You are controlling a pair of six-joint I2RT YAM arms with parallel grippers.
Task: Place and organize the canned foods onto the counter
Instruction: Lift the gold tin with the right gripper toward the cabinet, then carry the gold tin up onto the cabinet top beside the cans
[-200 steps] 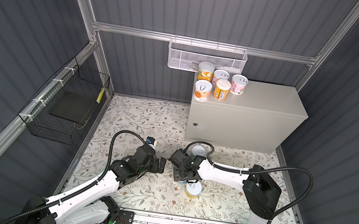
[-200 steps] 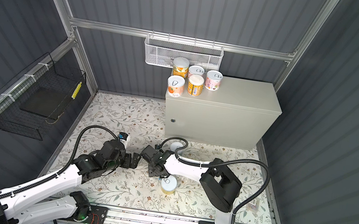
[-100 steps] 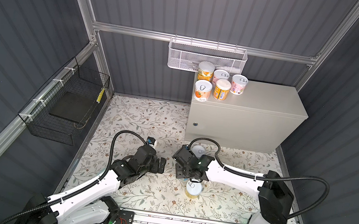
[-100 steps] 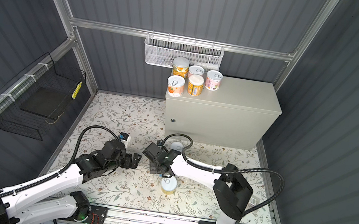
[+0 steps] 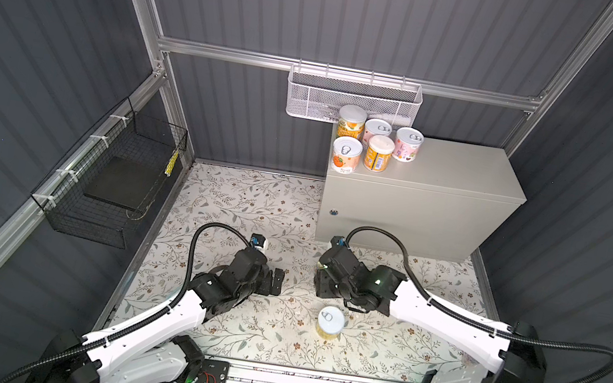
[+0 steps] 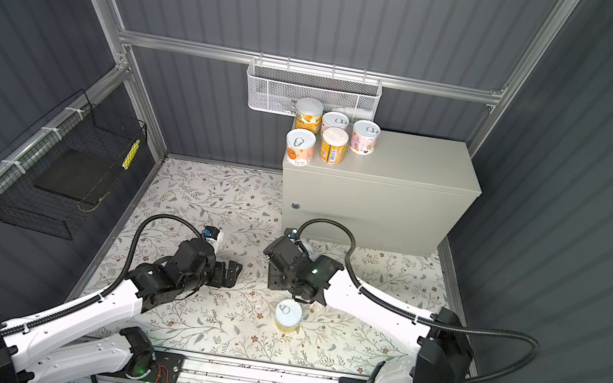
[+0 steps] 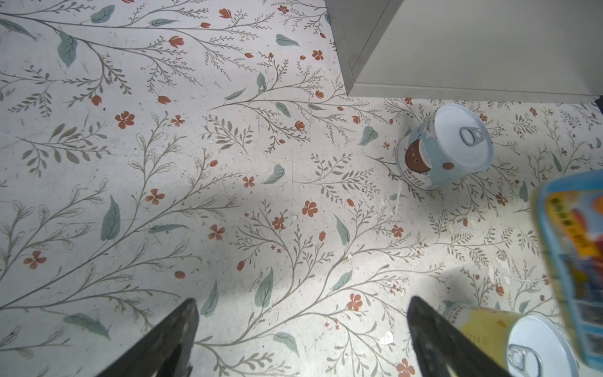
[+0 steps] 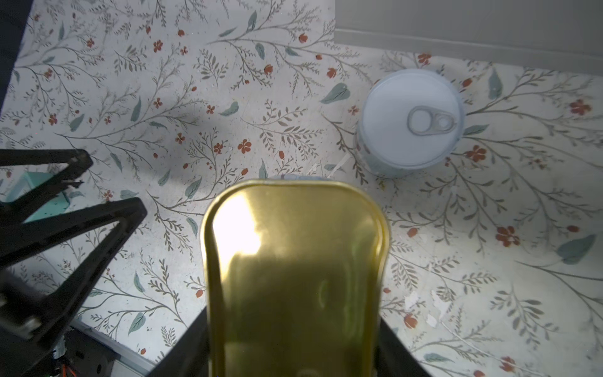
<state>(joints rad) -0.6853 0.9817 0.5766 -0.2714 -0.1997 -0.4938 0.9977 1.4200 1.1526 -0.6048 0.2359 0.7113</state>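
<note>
Since a second ago the right arm's elbow has swung out to the right and its forearm lies stretched low, while the right hand point(image 5: 324, 286) has risen and shifted slightly toward the worktop point(image 5: 460, 167). The left arm and the yellow tin point(image 5: 331, 321) have not moved. The right hand is clamped on the flat oblong tin point(image 8: 293, 277), a blue-sided tin with rounded corners, a raised rim and a glossy gold lid. The left hand point(image 5: 275, 282) hovers just to its left over the floral-print floor point(image 5: 252, 200), jaws spread wide and holding nothing. The yellow tin stands upright with a silver pull-tab lid, just near of the right hand. The pale-blue tin point(image 7: 443, 147) stands close to the worktop's front foot, on the far side of the held tin. Five cylindrical tins point(image 5: 378, 154) crowd the worktop's far-left corner, the nearest one right at the left edge. The smooth beige-grey metal top to their right is bare. A white mesh basket point(image 5: 354, 99) hangs just behind them on the ribbed dark wall.
</note>
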